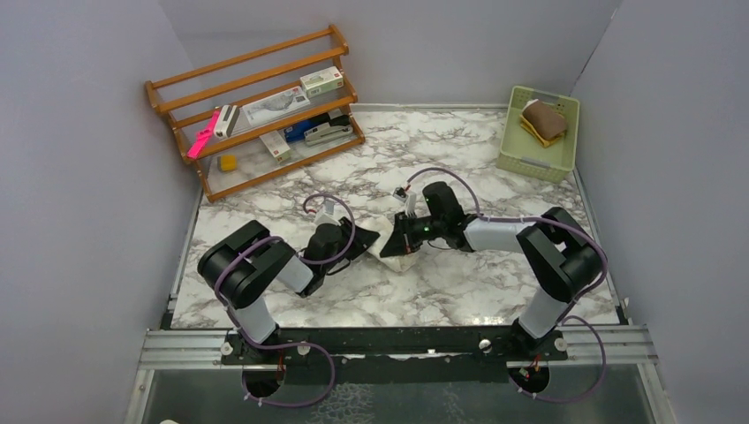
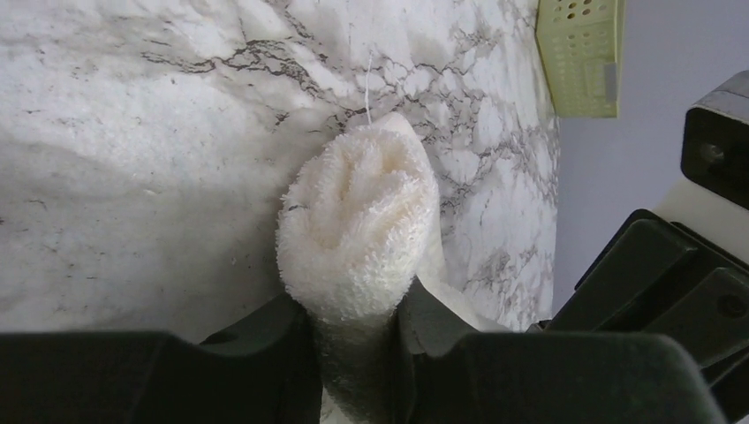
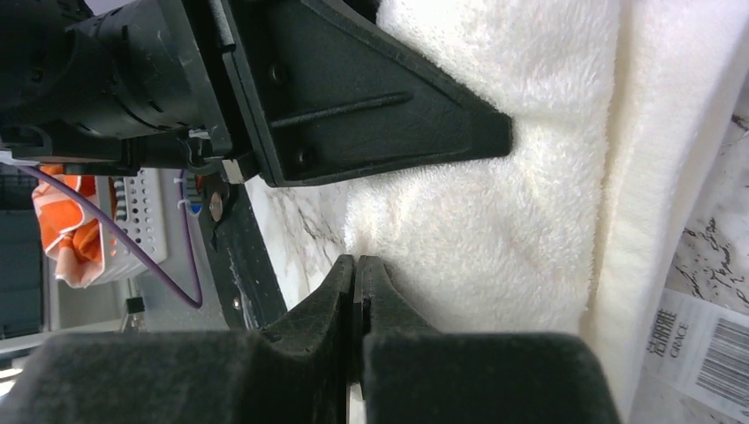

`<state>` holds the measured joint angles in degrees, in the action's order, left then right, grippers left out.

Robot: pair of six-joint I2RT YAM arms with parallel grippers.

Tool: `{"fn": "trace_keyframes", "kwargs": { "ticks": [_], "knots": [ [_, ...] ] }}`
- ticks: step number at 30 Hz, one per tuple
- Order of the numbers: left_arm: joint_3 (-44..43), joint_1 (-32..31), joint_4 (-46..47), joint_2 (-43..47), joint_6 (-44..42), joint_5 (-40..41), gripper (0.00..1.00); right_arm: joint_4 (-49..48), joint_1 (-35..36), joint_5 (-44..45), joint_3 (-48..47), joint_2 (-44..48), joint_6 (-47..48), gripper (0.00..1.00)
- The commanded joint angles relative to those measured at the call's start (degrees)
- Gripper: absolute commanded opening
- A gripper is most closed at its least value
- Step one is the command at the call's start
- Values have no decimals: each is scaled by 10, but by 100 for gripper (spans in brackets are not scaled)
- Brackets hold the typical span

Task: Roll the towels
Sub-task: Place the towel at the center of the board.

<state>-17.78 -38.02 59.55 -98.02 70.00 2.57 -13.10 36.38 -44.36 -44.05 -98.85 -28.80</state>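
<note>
At the far left, a wooden rack (image 1: 247, 58) of small items stands at the back of the desk (image 1: 459, 291), well apart from the work. Near the middle, the left fingers (image 2: 274, 353) are closed narrowly on one end of the cream towel (image 2: 353, 221). The towel lies on the marble loosely folded and bunched, and the pinch looks meant to keep that end from springing open.

Just to the right, the right fingers (image 3: 336, 300) are nearly shut with a thin part of the towel between them. Their tips sit at the edge of the same towel, probably to hold or steady it. A printed label (image 3: 698, 344) shows beside the towel's outer edge.

At the far right back corner, the mustard towel (image 1: 543, 119) sits bundled in the green basket (image 1: 534, 166), brown side up. I cannot tell whether it is properly rolled.
</note>
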Motion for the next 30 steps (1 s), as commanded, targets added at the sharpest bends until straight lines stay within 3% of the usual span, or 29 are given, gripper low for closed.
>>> {"fn": "trace_keyframes", "kwargs": {
  "ticks": [1, 3, 6, 7, 11, 14, 18, 22, 26, 30],
  "knots": [
    [-6, -2, -30, 43, -96, 17, 20, -9, -2, -9, 11, 60, 46, 5],
    [-24, -2, -68, 73, -155, 11, 20, -5, -4, 21, 25, 108, 77, 30],
    [-54, -1, -135, 119, -245, 0, 20, -54, -9, 90, 81, 220, 92, 89],
    [-59, 1, -148, 134, -272, -7, 20, -78, -12, 114, 106, 263, 94, 97],
    [-71, 16, -166, 194, -360, -77, 8, -140, -28, 166, 166, 407, 116, 98],
    [-84, 27, -191, 245, -410, -157, 0, -185, -51, 101, 179, 420, 140, 98],
    [-105, 40, -223, 320, -457, -290, 0, -329, -133, -81, 189, 357, 90, 97],
    [-132, 60, -265, 386, -482, -403, 0, -653, -212, -225, 206, 241, -118, 97],
    [-162, 78, -279, 423, -473, -515, 0, -853, -221, -270, 176, 141, -243, 97],
    [-198, 78, -279, 429, -447, -580, 0, -888, -223, -270, 162, 116, -267, 97]
  ]
}}
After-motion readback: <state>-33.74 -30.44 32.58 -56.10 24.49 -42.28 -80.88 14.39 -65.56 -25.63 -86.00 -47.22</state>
